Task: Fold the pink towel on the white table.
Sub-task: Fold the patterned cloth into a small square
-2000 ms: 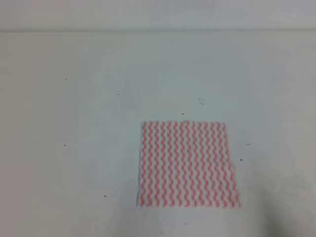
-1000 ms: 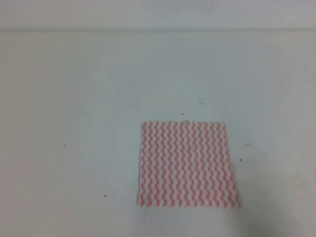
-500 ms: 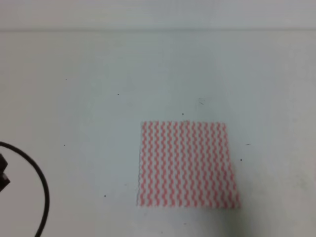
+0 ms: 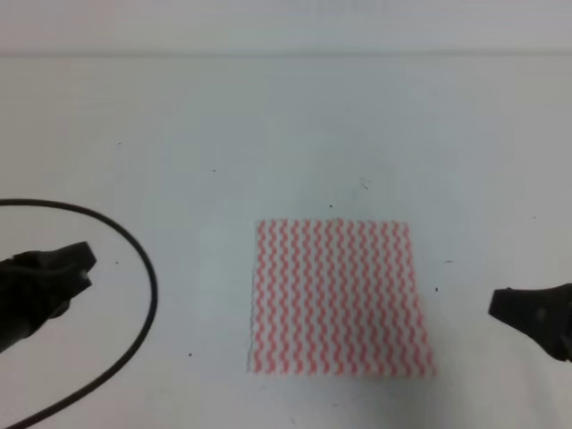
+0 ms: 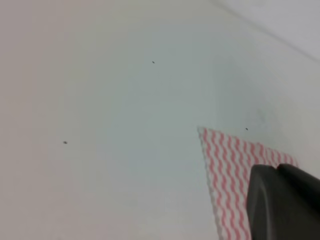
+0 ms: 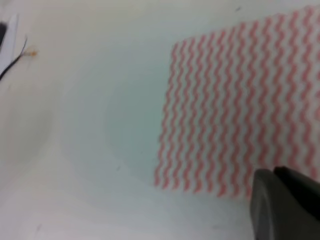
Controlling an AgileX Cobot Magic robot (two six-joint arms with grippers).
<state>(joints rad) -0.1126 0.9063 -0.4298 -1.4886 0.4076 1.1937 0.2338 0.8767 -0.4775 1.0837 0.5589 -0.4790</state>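
Note:
The pink towel (image 4: 338, 297) lies flat and spread out on the white table (image 4: 268, 125), slightly right of centre and toward the front edge. My left gripper (image 4: 85, 268) reaches in from the left edge and stops well short of the towel's left side. From the right edge comes my right gripper (image 4: 497, 306), a short gap from the towel's right side. Neither touches the cloth. The left wrist view shows a corner of the towel (image 5: 230, 165) beside one dark finger (image 5: 285, 205). The right wrist view shows the towel (image 6: 240, 100) above a dark finger (image 6: 287, 205). Both jaws are too blurred to read.
A black cable (image 4: 147, 295) loops from the left arm over the table, left of the towel. Tiny dark specks (image 4: 214, 170) dot the surface. A thin black wire (image 6: 12, 62) lies at the upper left of the right wrist view. The table's back edge (image 4: 286, 55) runs across the top.
Both grippers have come into the high view, the left from the left edge with its cable loop, the right from the right edge. The towel has not moved.

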